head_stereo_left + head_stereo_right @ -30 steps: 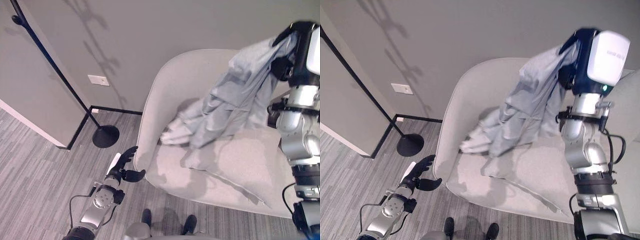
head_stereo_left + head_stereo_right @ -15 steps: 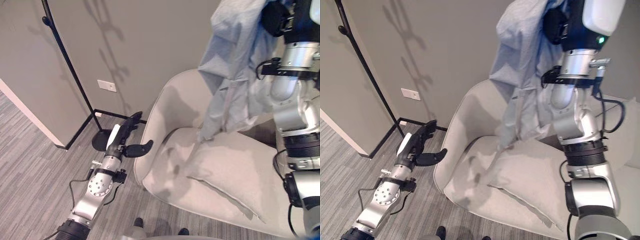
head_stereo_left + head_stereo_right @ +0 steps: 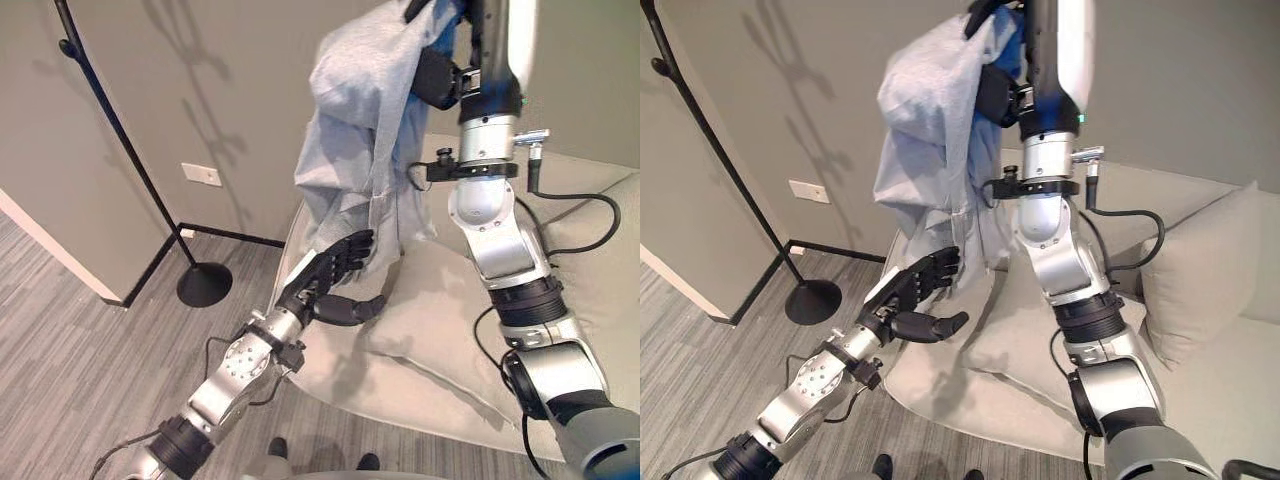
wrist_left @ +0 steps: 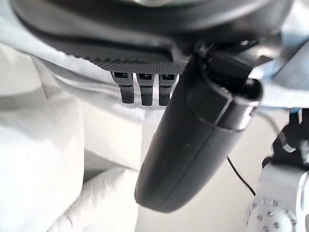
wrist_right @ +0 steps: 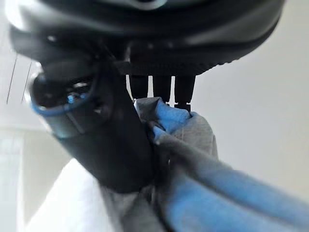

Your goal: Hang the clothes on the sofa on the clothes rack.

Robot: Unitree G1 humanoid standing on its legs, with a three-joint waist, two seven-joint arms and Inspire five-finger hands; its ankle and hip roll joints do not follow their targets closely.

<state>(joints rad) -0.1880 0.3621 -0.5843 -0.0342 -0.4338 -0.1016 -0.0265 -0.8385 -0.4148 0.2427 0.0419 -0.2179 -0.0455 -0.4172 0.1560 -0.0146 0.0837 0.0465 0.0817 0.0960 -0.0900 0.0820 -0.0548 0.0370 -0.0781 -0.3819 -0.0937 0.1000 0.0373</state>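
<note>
You had nothing to read here: no text, label, number or sign was legible on the wall plate [image 3: 201, 174] at the left of the frame, nor on the grey garment [image 3: 360, 130].

even indoor light, soft shadows on wall [image 3: 200, 90], wrist views blurred close up

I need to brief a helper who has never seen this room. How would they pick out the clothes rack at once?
Start at the pale sofa and look to the robot's left, along the grey wall. The clothes rack stands there on the floor: a thin black pole rising from a round black base, the only dark, slender upright thing nearby.
</note>
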